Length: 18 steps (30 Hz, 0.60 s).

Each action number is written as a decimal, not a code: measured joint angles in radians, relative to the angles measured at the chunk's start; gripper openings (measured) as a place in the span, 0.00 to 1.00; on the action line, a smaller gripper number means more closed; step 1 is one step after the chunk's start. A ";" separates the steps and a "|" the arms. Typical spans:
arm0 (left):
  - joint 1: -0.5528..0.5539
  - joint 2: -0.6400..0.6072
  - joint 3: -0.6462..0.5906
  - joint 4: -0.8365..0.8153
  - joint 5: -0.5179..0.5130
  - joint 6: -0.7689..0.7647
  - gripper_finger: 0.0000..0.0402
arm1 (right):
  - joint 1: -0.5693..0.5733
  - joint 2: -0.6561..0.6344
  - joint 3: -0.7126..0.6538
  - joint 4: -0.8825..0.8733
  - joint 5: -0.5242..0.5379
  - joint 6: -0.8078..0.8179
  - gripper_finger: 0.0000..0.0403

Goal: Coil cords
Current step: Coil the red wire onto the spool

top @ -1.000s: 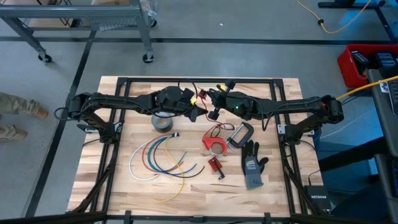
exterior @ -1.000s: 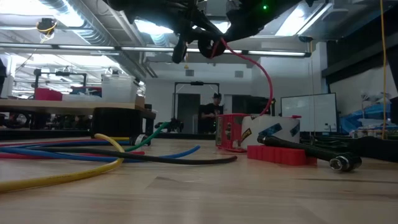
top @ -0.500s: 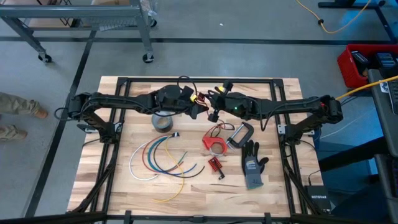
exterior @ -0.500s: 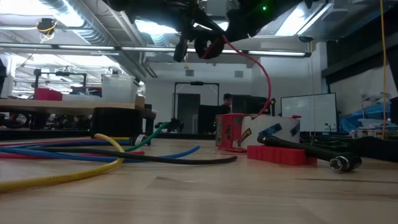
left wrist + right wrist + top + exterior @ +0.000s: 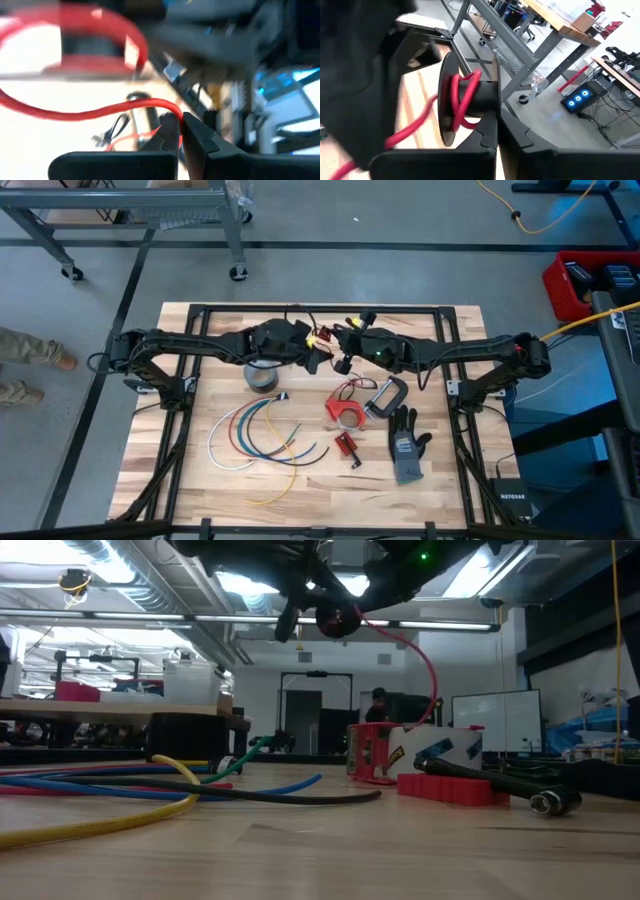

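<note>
Closest to the front edge of the tabletop (image 5: 200, 480) we see a grey work glove (image 5: 406, 446) and a small red ribbed block (image 5: 345, 444), toward the right side. Left of them lies a fan of loose thin cords, white, blue, red, green and yellow (image 5: 262, 435), in curved arcs on the wood and well apart from both arms.

Further back, near the middle, stand a red plastic tape dispenser (image 5: 344, 410) and a black metal clamp (image 5: 385, 395), just beside each other. A grey tape roll (image 5: 262, 377) lies under the left arm.

Above the rear half of the tabletop the two grippers meet in the air. The left gripper (image 5: 180, 131) has its jaws clenched on the long thin red cord (image 5: 115, 109). The right gripper (image 5: 496, 127) grasps a small black spool (image 5: 470, 97) with its jaws, and some turns of the red cord are around this spool. From there the cord hangs down toward the red dispenser.

Far behind the tabletop, a person (image 5: 377, 705) stands in the room.
</note>
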 joint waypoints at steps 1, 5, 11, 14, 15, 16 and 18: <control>-0.004 0.000 0.000 -0.018 -0.001 0.012 0.00 | 0.000 -0.003 0.000 -0.001 0.000 0.000 0.01; -0.013 0.000 0.000 -0.036 -0.019 0.047 0.00 | 0.000 -0.014 0.004 -0.010 -0.013 0.052 0.01; -0.023 0.000 0.000 -0.023 -0.072 0.073 0.00 | 0.000 -0.015 0.063 -0.008 -0.039 0.103 0.01; -0.027 0.005 0.000 -0.023 -0.084 0.073 0.00 | 0.000 -0.016 0.091 -0.007 -0.046 0.123 0.01; -0.027 0.007 0.000 -0.024 -0.087 0.074 0.00 | 0.000 -0.016 0.099 -0.005 -0.046 0.125 0.01; -0.027 0.013 0.000 -0.021 -0.090 0.077 0.00 | 0.000 -0.016 0.106 -0.005 -0.046 0.125 0.01; -0.027 0.014 0.000 -0.015 -0.094 0.106 0.00 | 0.000 -0.017 0.113 -0.016 -0.046 0.123 0.01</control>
